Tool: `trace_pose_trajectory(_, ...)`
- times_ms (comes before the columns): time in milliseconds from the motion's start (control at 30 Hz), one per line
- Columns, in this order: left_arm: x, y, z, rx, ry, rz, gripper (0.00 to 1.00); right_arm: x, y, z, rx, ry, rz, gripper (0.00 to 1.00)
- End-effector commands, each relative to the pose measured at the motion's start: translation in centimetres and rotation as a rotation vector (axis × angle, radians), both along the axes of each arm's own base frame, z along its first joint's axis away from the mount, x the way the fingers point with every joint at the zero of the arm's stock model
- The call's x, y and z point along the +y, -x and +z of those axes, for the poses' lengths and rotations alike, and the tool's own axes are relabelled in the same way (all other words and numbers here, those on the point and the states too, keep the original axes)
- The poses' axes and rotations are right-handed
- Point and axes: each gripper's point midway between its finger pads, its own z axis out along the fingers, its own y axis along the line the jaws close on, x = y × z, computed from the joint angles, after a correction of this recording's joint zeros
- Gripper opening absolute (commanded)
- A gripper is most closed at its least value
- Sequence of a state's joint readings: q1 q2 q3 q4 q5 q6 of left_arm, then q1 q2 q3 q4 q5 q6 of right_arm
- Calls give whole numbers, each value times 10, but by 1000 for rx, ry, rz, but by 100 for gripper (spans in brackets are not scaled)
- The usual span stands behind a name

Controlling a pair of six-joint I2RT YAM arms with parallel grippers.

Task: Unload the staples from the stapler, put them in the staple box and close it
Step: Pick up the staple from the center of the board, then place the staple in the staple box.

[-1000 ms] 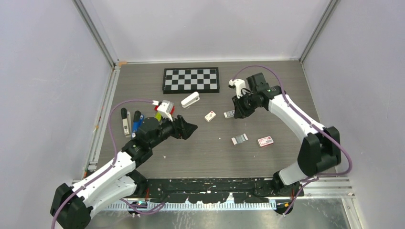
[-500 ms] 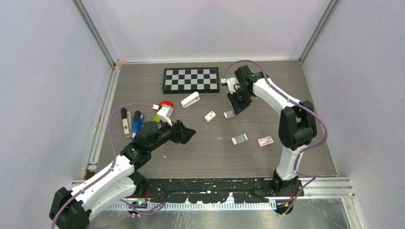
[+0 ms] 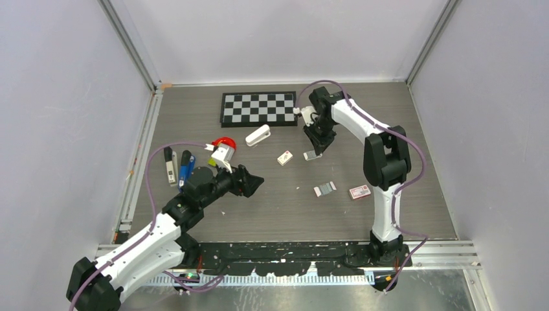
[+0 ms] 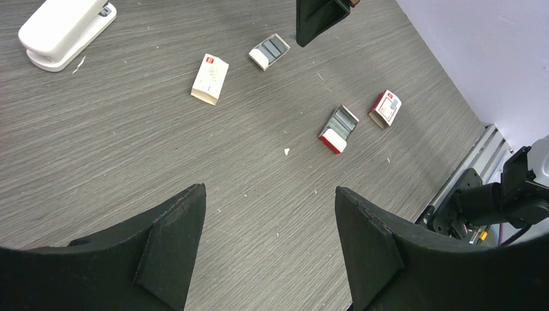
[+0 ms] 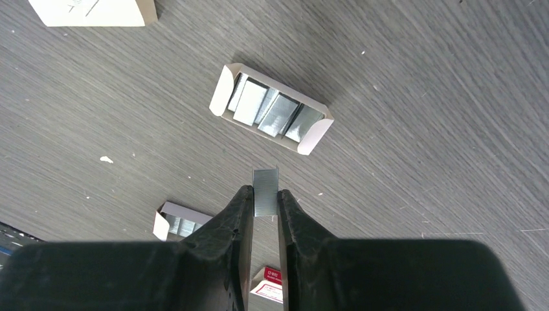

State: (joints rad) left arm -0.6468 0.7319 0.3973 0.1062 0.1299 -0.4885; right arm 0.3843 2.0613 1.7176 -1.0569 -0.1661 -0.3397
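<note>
Small blue stapler (image 3: 186,167) lies on the tabletop's (image 3: 272,207) left side, just beside the left arm, untouched. It looks light, rigid and smooth, so it is best pinched across its narrow sides. Left jaws stand wide apart, empty. Right jaws are clamped on a thin, brittle staple strip (image 5: 265,192) above an open staple box (image 5: 270,108).

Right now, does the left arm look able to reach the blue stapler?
Probably yes, though not directly. The left gripper is open and empty, and nothing covers the blue stapler. But the gripper points away, and the stapler lies close beside the arm itself, so it must pull back and turn.
</note>
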Motion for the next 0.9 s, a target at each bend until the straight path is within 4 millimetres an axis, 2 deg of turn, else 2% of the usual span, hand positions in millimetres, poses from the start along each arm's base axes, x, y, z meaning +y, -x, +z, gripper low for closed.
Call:
trace_pose_trajectory(0, 3, -4, 6, -43, 3, 15, 74, 1, -6, 9, -11, 29, 22, 22)
trace_pose_trajectory(300, 3, -4, 4, -44, -2, 13, 74, 13, -4, 1, 3, 53, 52, 22)
trace_pose_trajectory(867, 4, -3, 6, -52, 1, 17, 74, 3, -15, -11, -5, 133, 33, 23)
